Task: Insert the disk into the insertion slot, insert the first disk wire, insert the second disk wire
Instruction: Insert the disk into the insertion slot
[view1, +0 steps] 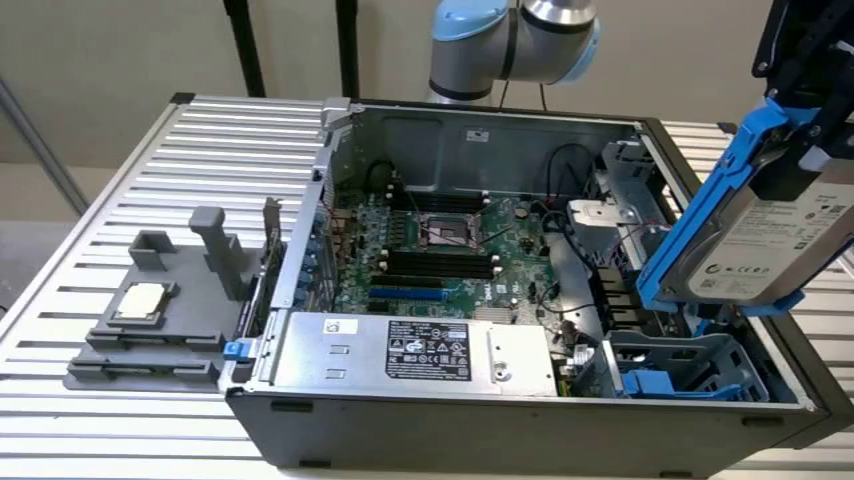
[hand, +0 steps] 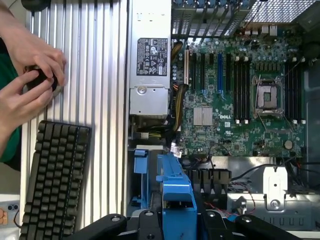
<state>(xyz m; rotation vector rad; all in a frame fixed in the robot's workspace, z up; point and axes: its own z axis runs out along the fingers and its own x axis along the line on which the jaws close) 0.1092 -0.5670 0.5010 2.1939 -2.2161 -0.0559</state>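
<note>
- End effector (view1: 798, 150): black, at the exterior view's upper right, clamped on the upper end of the disk and holding it in the air. In the wrist view its dark fingers (hand: 216, 224) flank the blue carrier.
- Disk (view1: 767, 245): silver-grey drive with a white printed label, framed in bright blue plastic. The long axis is steeply tilted, close to upright. The top end leans toward the exterior view's right and the bottom end points down into the case. The labelled face is turned toward the exterior camera. It touches nothing but the end effector. The wrist view shows it edge-on as a blue block (hand: 175, 187).
- Insertion slot (view1: 683, 368): grey-blue plastic bay with blue tabs, in the case's near corner on the exterior view's right. It sits just below the disk's lower end and holds no drive.
- Computer case (view1: 534, 412): open-sided, lying on the worktop (view1: 107, 200) of metal slats.
- Motherboard (view1: 441, 240): green, in the middle of the case floor.
- Power supply (view1: 414, 350): silver box with a black label, along the case's near wall.
- Grey fixture (view1: 227, 245): has upright posts and stands on the worktop to the exterior view's left of the case.
- Keyboard (hand: 55, 180): black, beside the case.
- Person's hands (hand: 30, 82): closed round a small dark object near the keyboard.
</note>
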